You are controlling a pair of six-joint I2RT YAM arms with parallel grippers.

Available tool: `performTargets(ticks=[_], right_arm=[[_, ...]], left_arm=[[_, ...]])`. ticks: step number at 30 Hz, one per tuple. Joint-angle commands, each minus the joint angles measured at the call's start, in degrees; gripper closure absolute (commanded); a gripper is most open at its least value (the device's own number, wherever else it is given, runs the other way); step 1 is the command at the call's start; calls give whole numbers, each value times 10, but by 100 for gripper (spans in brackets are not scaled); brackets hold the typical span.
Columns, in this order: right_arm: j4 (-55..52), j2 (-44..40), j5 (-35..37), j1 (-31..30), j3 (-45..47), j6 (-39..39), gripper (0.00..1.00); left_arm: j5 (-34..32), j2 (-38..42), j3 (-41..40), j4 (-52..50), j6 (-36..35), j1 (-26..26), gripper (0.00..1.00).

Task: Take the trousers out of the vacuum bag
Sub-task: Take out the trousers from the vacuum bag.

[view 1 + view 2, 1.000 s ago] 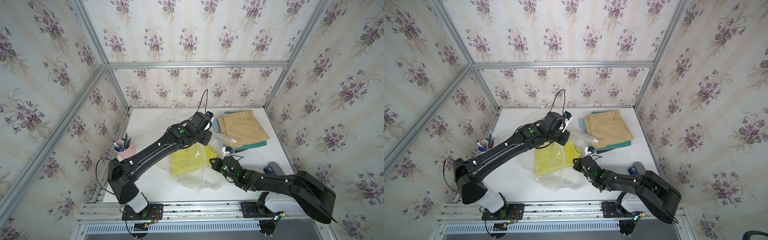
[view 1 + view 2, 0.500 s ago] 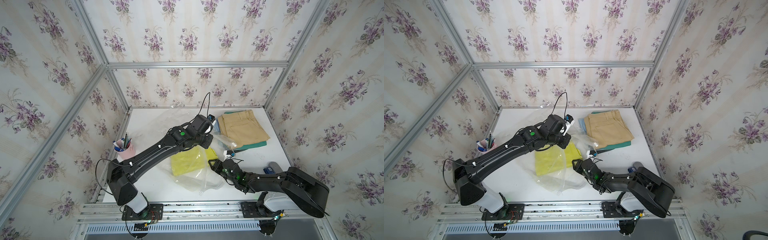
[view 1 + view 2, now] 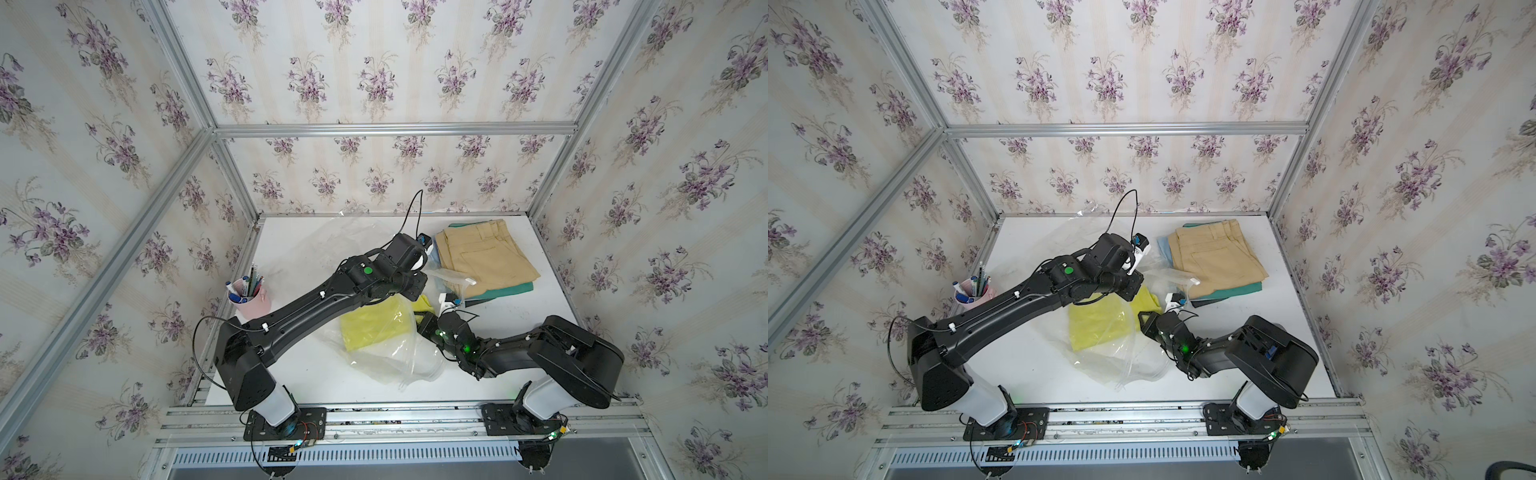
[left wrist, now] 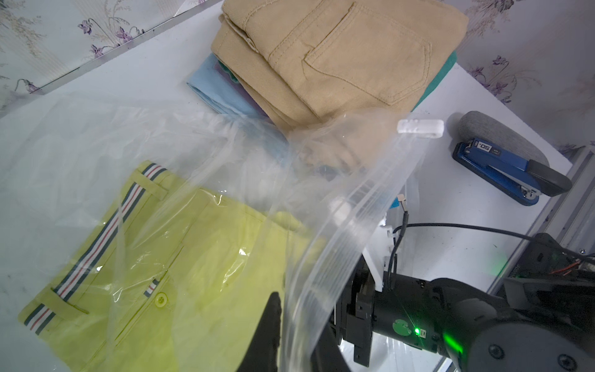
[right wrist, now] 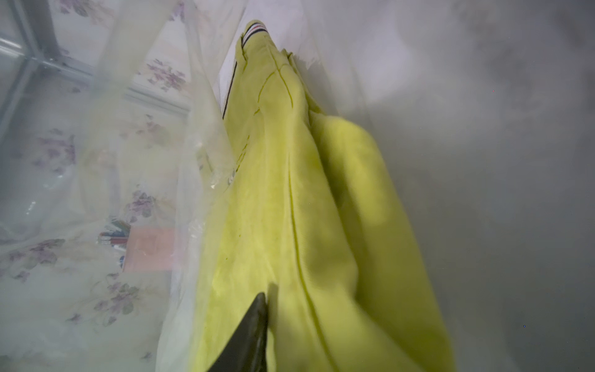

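Observation:
The yellow trousers (image 3: 374,328) (image 3: 1096,328) with a striped waistband (image 4: 96,244) lie inside the clear vacuum bag (image 3: 395,365) (image 4: 338,209), one corner poking out of its mouth. My left gripper (image 4: 297,322) (image 3: 415,289) is shut on the bag's zip-seal edge and holds it up. My right gripper (image 3: 424,322) (image 3: 1144,320) reaches into the mouth. One finger (image 5: 254,328) presses the yellow cloth (image 5: 306,193), which bunches over the other finger and hides it. Folded khaki trousers (image 3: 486,257) (image 4: 338,58) top a stack at the back right, over teal (image 3: 511,289) and light blue (image 4: 212,93) ones.
A pink cup of pens (image 3: 249,297) (image 3: 973,291) stands at the left edge. A blue stapler (image 4: 502,170) and a grey object (image 4: 492,128) lie near the right edge behind my right arm. The bag's white slider (image 4: 420,128) hangs near the stack.
My right gripper has pushed further into the bag's mouth, opened, and is now closing again on the yellow cloth. The left gripper has drawn the bag edge slightly towards the front.

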State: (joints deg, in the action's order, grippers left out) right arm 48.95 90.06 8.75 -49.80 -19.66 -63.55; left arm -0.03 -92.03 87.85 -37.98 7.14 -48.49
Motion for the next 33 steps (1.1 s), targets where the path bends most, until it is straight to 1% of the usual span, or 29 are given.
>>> performTargets(ticks=[1,3,6,9,15,22,28,33], right_arm=[[34,1,-23,9,-7,32,75],[23,-9,-34,15,-12,48,81],[-22,-37,-40,16,-30,81,93],[-54,-70,-46,17,-38,100,100],[-110,-116,-69,16,-50,114,100],[-180,-186,-106,17,-58,125,100],[-247,-256,-112,18,-56,133,100],[-285,-294,-132,21,-54,136,100]], left_arm=[[2,5,-11,22,5,-3,84],[1,12,-22,26,7,-7,84],[-14,24,-35,29,6,-10,83],[-24,28,-45,23,5,-10,82],[-39,44,-69,25,14,-10,80],[-50,45,-71,25,25,-11,80],[-55,50,-89,37,35,-13,80],[-63,44,-83,27,34,-12,78]])
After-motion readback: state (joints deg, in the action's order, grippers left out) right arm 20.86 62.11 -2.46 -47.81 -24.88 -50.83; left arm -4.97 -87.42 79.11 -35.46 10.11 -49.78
